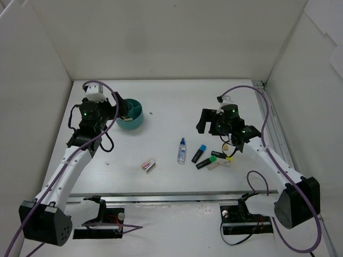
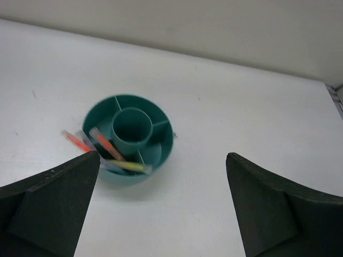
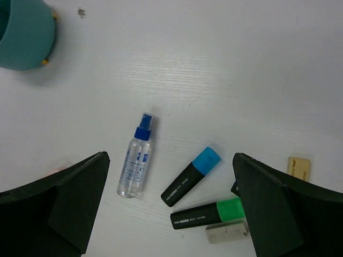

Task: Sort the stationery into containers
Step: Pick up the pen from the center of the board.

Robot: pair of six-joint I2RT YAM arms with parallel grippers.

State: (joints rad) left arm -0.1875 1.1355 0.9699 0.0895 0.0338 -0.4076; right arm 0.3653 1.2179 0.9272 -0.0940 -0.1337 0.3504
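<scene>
teal tub point(image 2: 131, 131), blurred pens point(image 2: 106, 145) inside, left pincer point(image 2: 163, 155) and right pincer point(image 3: 171, 156) spread wide, empty

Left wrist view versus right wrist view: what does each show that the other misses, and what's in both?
Only the left wrist view looks into the teal tub: its dividers, centre cup, and pens in one outer compartment, ends sticking past the rim. Only the right wrist view shows unsorted items on the table: spray bottle, blue highlighter, green highlighter, white eraser, tan eraser. Both show the tub, the right only its outer wall at the corner. The left gripper and right gripper are open, holding nothing.
</scene>
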